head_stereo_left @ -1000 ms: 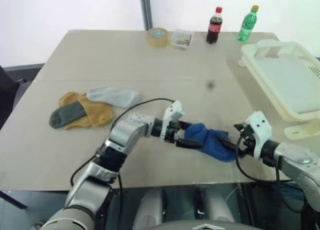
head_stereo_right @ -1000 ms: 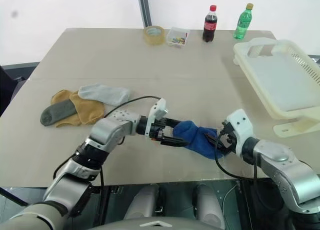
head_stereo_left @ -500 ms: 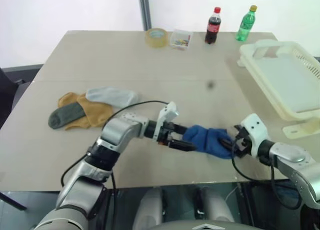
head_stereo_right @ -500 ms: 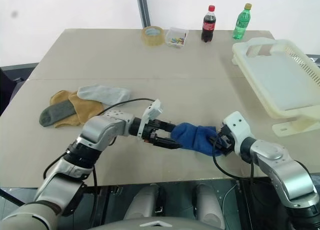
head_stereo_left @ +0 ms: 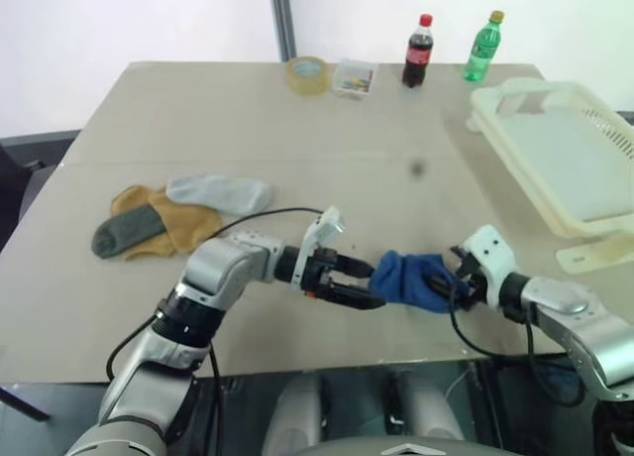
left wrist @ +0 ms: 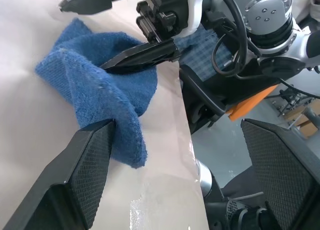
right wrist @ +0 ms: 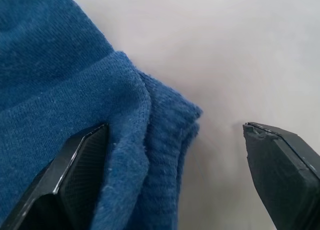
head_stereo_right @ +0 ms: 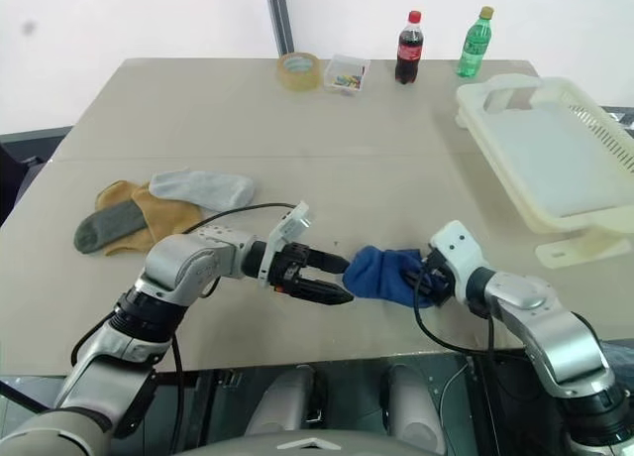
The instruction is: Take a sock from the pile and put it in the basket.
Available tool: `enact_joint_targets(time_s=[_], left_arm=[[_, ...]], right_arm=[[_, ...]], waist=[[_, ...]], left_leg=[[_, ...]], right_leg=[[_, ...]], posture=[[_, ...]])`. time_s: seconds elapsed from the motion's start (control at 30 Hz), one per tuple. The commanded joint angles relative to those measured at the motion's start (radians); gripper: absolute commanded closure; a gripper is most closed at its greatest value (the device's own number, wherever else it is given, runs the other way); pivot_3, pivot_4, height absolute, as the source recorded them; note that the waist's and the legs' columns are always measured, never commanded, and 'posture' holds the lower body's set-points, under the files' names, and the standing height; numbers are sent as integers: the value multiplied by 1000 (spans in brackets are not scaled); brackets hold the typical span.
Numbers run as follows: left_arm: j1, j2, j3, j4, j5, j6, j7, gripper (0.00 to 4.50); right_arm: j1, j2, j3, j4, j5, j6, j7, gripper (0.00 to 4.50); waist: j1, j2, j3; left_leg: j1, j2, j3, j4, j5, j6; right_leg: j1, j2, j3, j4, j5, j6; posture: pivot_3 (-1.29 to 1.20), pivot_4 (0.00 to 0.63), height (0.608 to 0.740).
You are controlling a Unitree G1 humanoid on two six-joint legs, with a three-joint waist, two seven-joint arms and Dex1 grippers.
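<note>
Blue sock [head_stereo_left: 414, 281] lies bunched on the table [head_stereo_left: 297, 139] near the front edge, lower centre-right of the left eye frame, flanked by both grippers.

Left gripper [head_stereo_left: 359, 284] comes in from the left, fingers spread wide and released; in the left wrist view one finger [left wrist: 82, 165] touches the sock's near fold, the other finger [left wrist: 285, 165] stands well off to the side past the table edge. Nothing is clamped.

Right gripper [head_stereo_left: 458, 281] comes in from the right, jaws also wide apart. In the right wrist view one finger [right wrist: 80, 175] presses against the sock's ribbed cuff, the other [right wrist: 282, 160] hovers over bare tabletop beside it. Cuff edge sits between the two fingers, not pinched. The left wrist view shows one of the right gripper's dark fingers lying over the top of the sock.

Pile [head_stereo_left: 173, 216] sits middle-left of the frame, well apart from both grippers: mustard yellow sock [head_stereo_left: 188, 224] under a dark grey-green sock [head_stereo_left: 124, 233], pale grey sock [head_stereo_left: 220, 192] touching along its upper right.

Basket [head_stereo_left: 594, 213], cream-white with slotted sides, at the right edge of the frame, upper right, overhanging the table's right side; its floor is bare.

Along the far table edge, upper centre: roll of tape [head_stereo_left: 308, 74], small clear box [head_stereo_left: 354, 78], cola bottle [head_stereo_left: 418, 52], green bottle [head_stereo_left: 481, 47], all upright and well apart from the sock.
</note>
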Motion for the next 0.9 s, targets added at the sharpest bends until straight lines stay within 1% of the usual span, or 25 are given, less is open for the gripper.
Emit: enact_joint_targets(time_s=[0.03,0.13,0.33,0.43,0.5,0.6,0.77,0.83,0.9], left_arm=[[17,6,36,-66,-32,15,25,222],[48,26,70,-102,-49,35,54,222],[122,68,150,-172,-92,75,120,222],[148,69,184,-192,-110,89,160,222],[162,61,196,-202,-121,90,181,222],[165,32,194,-205,-141,96,210,222],[119,-36,158,-154,-118,62,232,222],[103,-36,144,-136,-98,54,234,222],[101,-6,137,-129,-74,35,225,222]], right_arm=[[-33,37,137,82,-61,5,24,133],[-96,87,172,128,-83,-7,41,133],[-208,188,225,248,-132,-52,72,133],[-248,223,233,295,-146,-72,91,133],[-260,234,230,309,-147,-81,106,133],[-262,222,218,301,-146,-87,132,133],[-238,164,153,245,-130,-61,160,133],[-228,141,135,224,-127,-52,164,133],[-220,128,125,210,-128,-46,159,133]], waist=[[-10,-3,-2],[-28,-4,-3],[-33,-4,-3],[-29,-3,-3],[-27,-3,-3],[-26,-3,-3],[-16,-3,-2],[-4,-3,-2],[1,-2,-2]], left_leg=[[1,0,0,0,0,0],[3,3,1,0,0,0],[9,8,5,-3,0,0],[14,9,10,-6,0,0],[14,8,10,-6,0,-1],[14,7,11,-7,0,-1],[13,3,11,-8,0,-1],[12,2,11,-8,0,-1],[12,1,11,-9,0,-1]], right_leg=[[0,0,0,0,0,0],[1,2,2,1,0,0],[1,6,6,3,0,-1],[4,6,9,3,0,-1],[4,5,9,3,1,-3],[4,2,9,3,2,-5],[3,-1,9,2,2,-5],[3,-2,9,2,2,-5],[3,-2,9,1,2,-5]], posture=[[0,150,740],[0,150,740],[0,150,740],[0,150,740],[0,150,740],[0,150,740],[0,150,740],[0,150,740],[0,150,740]])
